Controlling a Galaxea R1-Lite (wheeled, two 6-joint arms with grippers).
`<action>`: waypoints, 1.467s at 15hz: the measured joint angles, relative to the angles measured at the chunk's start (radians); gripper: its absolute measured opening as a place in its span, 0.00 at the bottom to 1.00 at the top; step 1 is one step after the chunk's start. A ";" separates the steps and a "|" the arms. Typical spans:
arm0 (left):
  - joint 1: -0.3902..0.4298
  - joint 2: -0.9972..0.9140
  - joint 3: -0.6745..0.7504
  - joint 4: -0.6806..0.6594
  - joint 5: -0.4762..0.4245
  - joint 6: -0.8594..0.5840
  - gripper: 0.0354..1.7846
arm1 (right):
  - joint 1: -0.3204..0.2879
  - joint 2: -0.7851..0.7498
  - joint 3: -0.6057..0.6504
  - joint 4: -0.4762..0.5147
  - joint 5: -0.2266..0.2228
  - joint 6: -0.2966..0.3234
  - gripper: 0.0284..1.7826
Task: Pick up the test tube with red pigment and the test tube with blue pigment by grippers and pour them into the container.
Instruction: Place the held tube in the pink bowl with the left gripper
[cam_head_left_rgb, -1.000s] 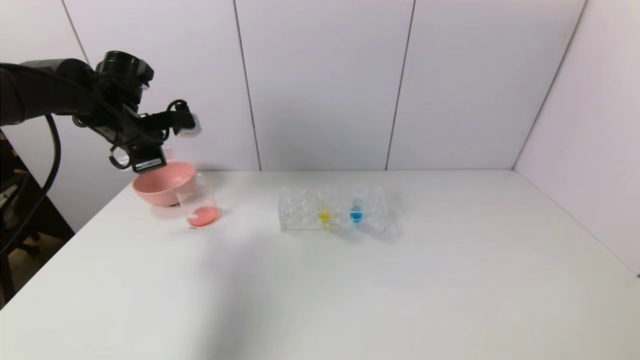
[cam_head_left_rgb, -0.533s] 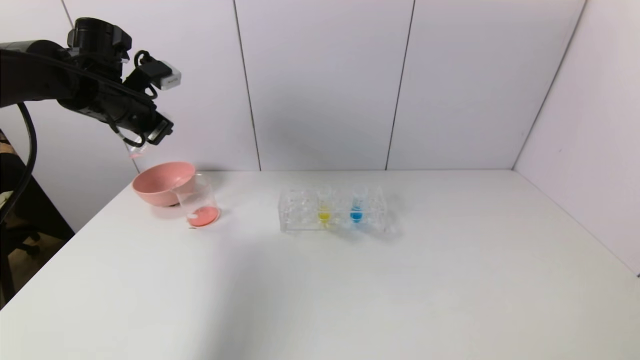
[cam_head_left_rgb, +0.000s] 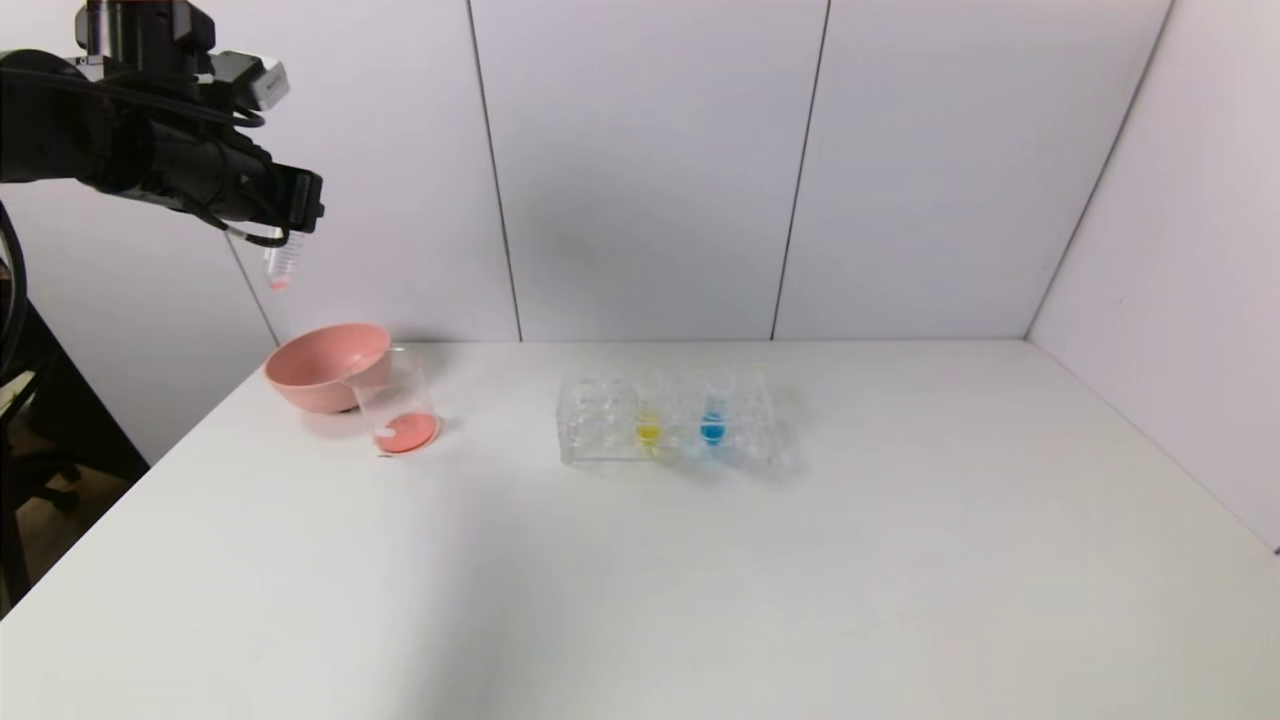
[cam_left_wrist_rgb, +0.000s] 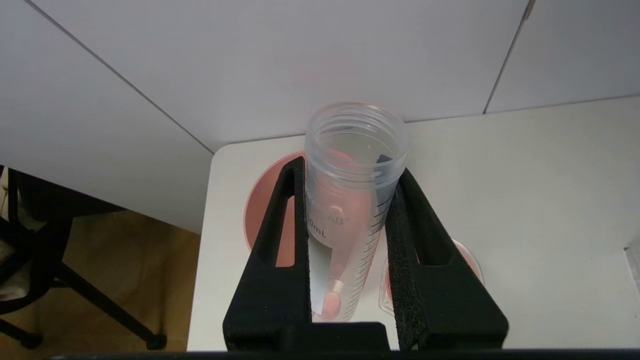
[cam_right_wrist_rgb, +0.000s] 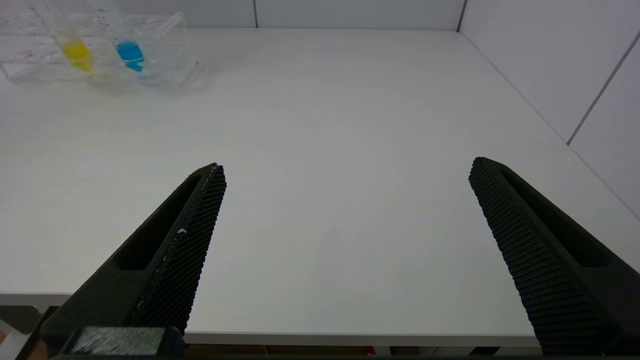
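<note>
Simply white table (cam_head_left_rgb: 700, 580), panelled wall (cam_head_left_rgb: 640, 170)

Pink bowl (cam_head_left_rgb: 325, 365) far left; rack (cam_head_left_rgb: 665, 420) centre holds yellow tube (cam_head_left_rgb: 649, 415).

High at the table's left rear, the left gripper (cam_head_left_rgb: 292, 205) pinches the nearly drained clear graduated test tube with red pigment (cam_head_left_rgb: 281, 266) between its fingers (cam_left_wrist_rgb: 280, 240). Below the fingertips sits the pink bowl (cam_head_left_rgb: 325, 365); the small clear beaker container (cam_head_left_rgb: 397, 405) touches its right side. Well right stands the clear multi-hole tube rack (cam_head_left_rgb: 668, 420), holding the yellow-liquid tube (cam_head_left_rgb: 649, 412) left of the test tube with blue pigment (cam_head_left_rgb: 713, 410).
</note>
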 joint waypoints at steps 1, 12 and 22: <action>0.006 -0.007 0.012 -0.041 -0.001 -0.001 0.24 | 0.000 0.000 0.000 0.000 0.000 0.000 1.00; 0.072 -0.004 0.073 -0.089 0.001 -0.080 0.24 | 0.000 0.000 0.000 0.000 0.000 0.000 1.00; 0.116 0.139 0.251 -0.457 -0.036 -0.118 0.24 | 0.000 0.000 0.000 0.000 0.000 0.000 1.00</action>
